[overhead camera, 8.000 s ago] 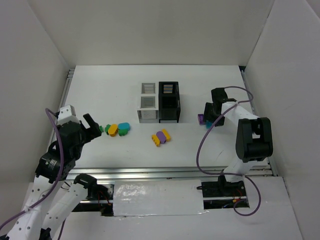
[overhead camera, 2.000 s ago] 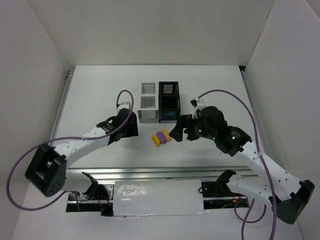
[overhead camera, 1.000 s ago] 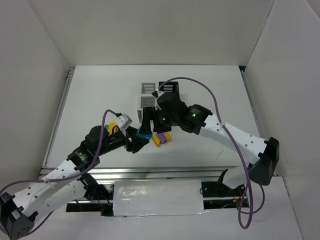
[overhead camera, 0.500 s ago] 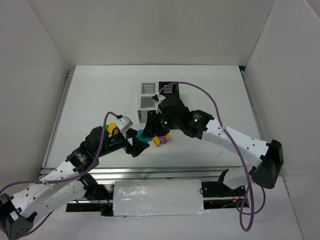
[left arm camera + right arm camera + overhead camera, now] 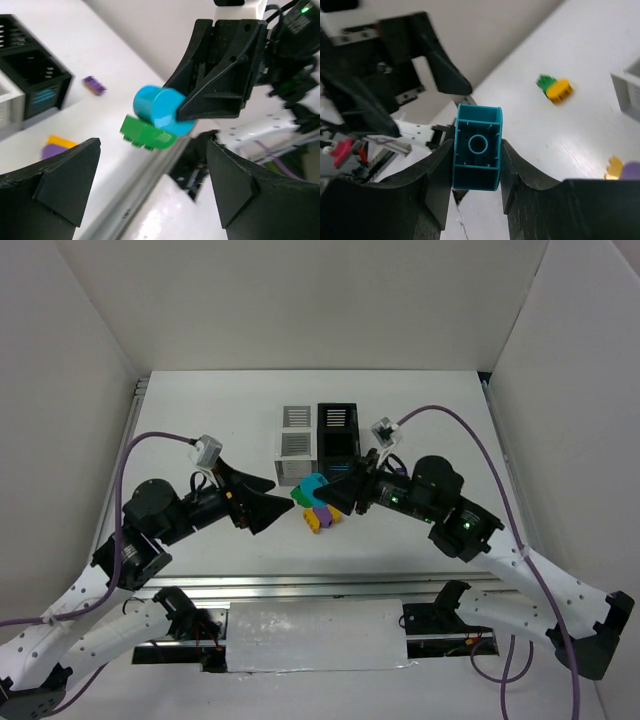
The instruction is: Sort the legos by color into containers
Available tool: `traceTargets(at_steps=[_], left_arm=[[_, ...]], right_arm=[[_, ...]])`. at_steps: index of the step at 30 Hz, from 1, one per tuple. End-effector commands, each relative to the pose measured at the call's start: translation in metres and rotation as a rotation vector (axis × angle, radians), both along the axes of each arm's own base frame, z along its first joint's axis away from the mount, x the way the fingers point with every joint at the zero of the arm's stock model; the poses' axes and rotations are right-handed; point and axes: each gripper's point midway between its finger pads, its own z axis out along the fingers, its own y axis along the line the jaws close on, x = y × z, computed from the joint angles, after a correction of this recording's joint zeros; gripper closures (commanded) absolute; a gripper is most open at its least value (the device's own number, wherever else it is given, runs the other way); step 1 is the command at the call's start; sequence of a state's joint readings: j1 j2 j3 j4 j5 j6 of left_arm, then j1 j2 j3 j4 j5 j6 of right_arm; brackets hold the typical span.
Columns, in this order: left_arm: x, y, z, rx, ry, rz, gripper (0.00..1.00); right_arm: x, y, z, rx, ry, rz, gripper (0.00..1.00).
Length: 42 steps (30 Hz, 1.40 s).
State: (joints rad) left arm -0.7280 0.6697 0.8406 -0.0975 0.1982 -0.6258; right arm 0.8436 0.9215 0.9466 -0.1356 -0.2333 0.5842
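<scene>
Teal brick (image 5: 477, 148), green brick (image 5: 145, 135) touching it, clamped in right claw (image 5: 326, 493) above counter (image 5: 200, 430) near bins (image 5: 297, 471); left claw (image 5: 280, 496) spread wide, holding nothing.

purple lego (image 5: 634, 171): cut by right wrist view's edge
white container (image 5: 630, 95): corner only
black container (image 5: 35, 75): left side cut off
green lego (image 5: 142, 134): partly behind cyan lego (image 5: 160, 109)

The left pincer (image 5: 280, 492) and the right pincer (image 5: 322, 492) meet nose to nose just in front of the bins (image 5: 296, 468). The teal brick (image 5: 314, 485) that the right one grips fills the gap, so neither can go straight on. Right under them lie yellow and purple bricks (image 5: 322, 517). The surface (image 5: 200, 420) left of the bins is open.
</scene>
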Motion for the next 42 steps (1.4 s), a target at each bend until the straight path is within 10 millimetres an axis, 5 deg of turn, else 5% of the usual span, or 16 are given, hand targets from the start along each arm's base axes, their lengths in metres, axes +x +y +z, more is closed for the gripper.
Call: traceTargets(at_steps=[1, 2, 10, 24, 37, 39, 40, 42], left_arm=[[-0.027, -0.013, 0.017, -0.101, 0.133, -0.14, 0.01], [-0.033, -0.017, 0.029, -0.139, 0.104, -0.191, 0.01], [-0.078, -0.026, 0.066, -0.296, -0.001, -0.466, 0.05], [-0.069, -0.025, 0.086, -0.336, -0.042, -0.417, 0.17], [-0.058, -0.028, 0.089, -0.326, -0.05, -0.377, 0.44], [-0.057, -0.029, 0.087, -0.327, -0.047, -0.38, 0.58], [-0.057, -0.03, 0.086, -0.329, -0.045, -0.389, 0.79], [-0.058, -0.033, 0.086, -0.322, -0.048, -0.409, 1.0]], right_arm=[[-0.02, -0.006, 0.053, 0.184, -0.212, 0.073, 1.0], [-0.035, -0.013, 0.076, 0.269, -0.279, 0.112, 1.0], [-0.062, -0.032, 0.111, 0.479, -0.375, 0.156, 1.0], [-0.065, -0.01, 0.102, 0.48, -0.338, 0.257, 1.0], [-0.063, 0.003, 0.092, 0.445, -0.331, 0.285, 1.0], [-0.065, 0.007, 0.088, 0.438, -0.322, 0.307, 1.0], [-0.064, 0.008, 0.087, 0.436, -0.319, 0.307, 1.0], [-0.064, 0.01, 0.086, 0.434, -0.31, 0.31, 1.0]])
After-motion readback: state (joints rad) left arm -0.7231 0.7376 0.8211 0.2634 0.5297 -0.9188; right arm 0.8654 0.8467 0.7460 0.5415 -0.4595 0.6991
